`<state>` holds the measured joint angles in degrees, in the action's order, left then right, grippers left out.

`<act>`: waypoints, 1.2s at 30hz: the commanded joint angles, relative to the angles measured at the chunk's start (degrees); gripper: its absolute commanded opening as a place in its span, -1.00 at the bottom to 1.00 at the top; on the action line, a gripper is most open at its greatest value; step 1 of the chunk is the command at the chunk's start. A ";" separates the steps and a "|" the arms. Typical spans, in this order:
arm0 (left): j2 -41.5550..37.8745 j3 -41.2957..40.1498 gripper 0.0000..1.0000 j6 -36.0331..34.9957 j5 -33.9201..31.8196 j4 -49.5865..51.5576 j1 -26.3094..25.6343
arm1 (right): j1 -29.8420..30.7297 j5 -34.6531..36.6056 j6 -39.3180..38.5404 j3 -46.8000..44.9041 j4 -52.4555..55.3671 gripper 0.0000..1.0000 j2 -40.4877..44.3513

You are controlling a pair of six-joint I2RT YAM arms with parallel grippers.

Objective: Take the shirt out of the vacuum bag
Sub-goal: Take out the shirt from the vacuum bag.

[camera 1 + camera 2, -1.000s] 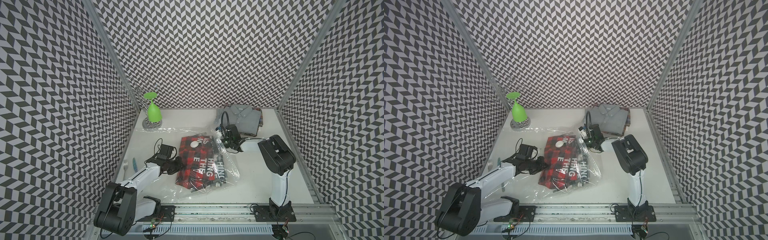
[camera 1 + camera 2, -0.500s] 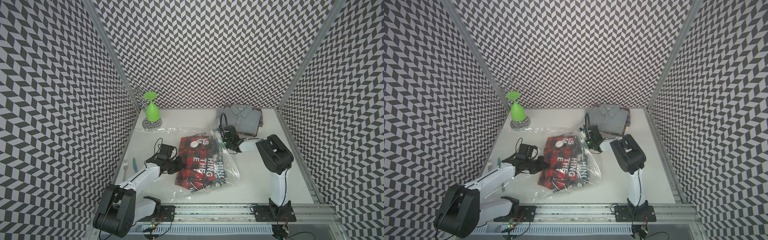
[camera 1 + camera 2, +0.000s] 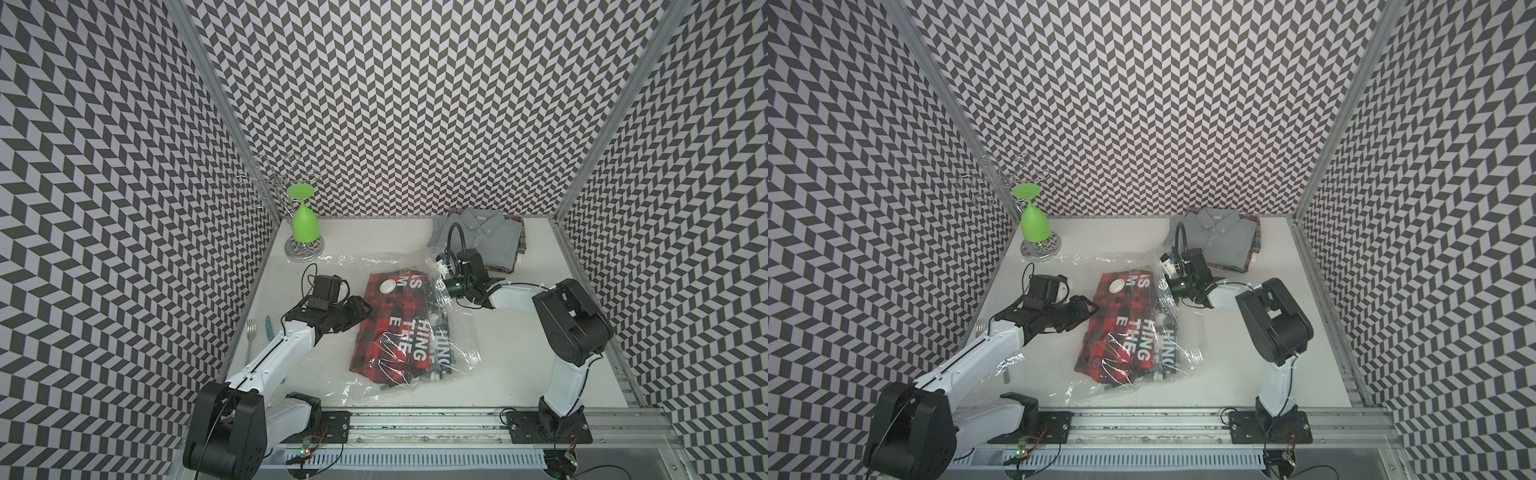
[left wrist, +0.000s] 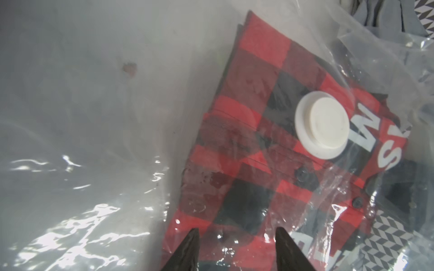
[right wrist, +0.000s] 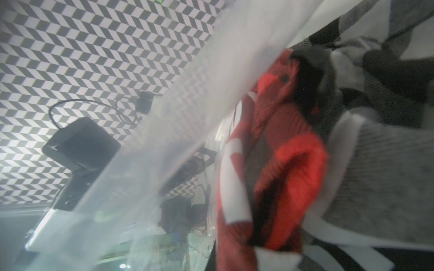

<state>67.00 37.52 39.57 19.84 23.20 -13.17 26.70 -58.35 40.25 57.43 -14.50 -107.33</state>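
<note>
On the table (image 3: 540,353), crinkly vacuum bag (image 3: 415,332) (see-through)

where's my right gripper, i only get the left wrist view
observer: The right gripper is at the right edge of the bag, beside the shirt.
operator: open or shut
observer: Shut. The bag's edge lifts toward it, so it looks pinched on the bag.
operator: anything else around
observer: An upside-down green glass in the far left corner.
</note>
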 commanded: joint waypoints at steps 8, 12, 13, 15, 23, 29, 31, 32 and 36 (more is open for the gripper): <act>3.17 -1.66 -0.02 -0.31 -6.47 2.29 2.35 | -3.12 -5.85 -0.45 -2.91 2.74 -1.00 7.64; 6.36 -1.92 -0.35 -0.55 -8.05 1.57 2.62 | -3.45 -6.63 -0.78 -3.37 4.02 -1.00 7.69; 7.25 -1.92 -0.40 -0.70 -8.19 1.01 2.70 | -3.54 -6.59 -0.98 -3.43 4.45 -1.00 7.78; 9.34 -1.85 -0.47 -0.81 -8.42 -0.08 2.84 | -3.75 -6.60 -0.98 -3.50 4.95 -1.00 7.85; 17.36 -0.31 -0.64 -2.28 -9.41 -2.52 3.38 | -5.12 -6.65 -3.73 -1.88 10.46 -1.00 7.16; 20.34 -1.38 -0.97 -3.49 -9.20 -3.83 5.11 | -8.33 -6.77 -4.47 -2.42 12.93 -1.00 9.18; 20.99 -1.56 -0.99 -3.84 -9.41 -3.96 5.58 | -9.85 -6.87 -5.15 -2.19 14.52 -1.00 10.19; 21.21 -1.70 -0.99 -3.97 -9.40 -4.11 5.93 | -10.73 -6.88 -5.73 -2.04 15.57 -1.00 10.63; 22.23 -2.25 -1.00 -4.67 -8.72 -4.97 7.53 | -14.19 -7.22 -7.88 -1.95 19.94 -1.00 12.49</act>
<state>85.84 37.69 36.62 15.11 14.98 -7.16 14.72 -62.87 35.31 54.17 3.77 -98.35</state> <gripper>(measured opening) 0.047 0.095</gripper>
